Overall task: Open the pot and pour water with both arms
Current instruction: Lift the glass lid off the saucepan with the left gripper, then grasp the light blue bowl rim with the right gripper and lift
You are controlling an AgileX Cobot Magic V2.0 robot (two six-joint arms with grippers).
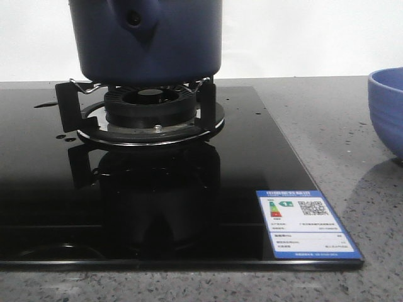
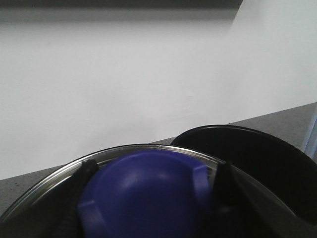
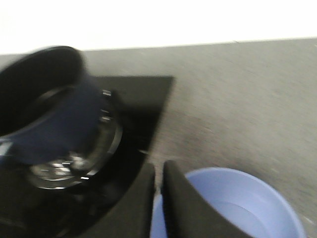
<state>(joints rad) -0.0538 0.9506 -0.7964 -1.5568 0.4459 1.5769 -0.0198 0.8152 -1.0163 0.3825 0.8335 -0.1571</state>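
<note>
Right gripper (image 3: 159,198) near, fingers pressed together, holding nothing, above light blue bowl (image 3: 237,208). Left gripper (image 2: 148,198) clamps round blue lid knob (image 2: 143,198). Pot (image 1: 146,39) sits on burner (image 1: 150,110), farther back. Looks heavy, shiny, slippery. Grab side lug (image 1: 134,22).

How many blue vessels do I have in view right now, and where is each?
2. The large dark navy-blue glossy pot sits on the black burner grate of the glass stovetop. The lighter periwinkle-blue round bowl stands on the grey speckled counter to the stove's right. Others may lie outside the views.
</note>
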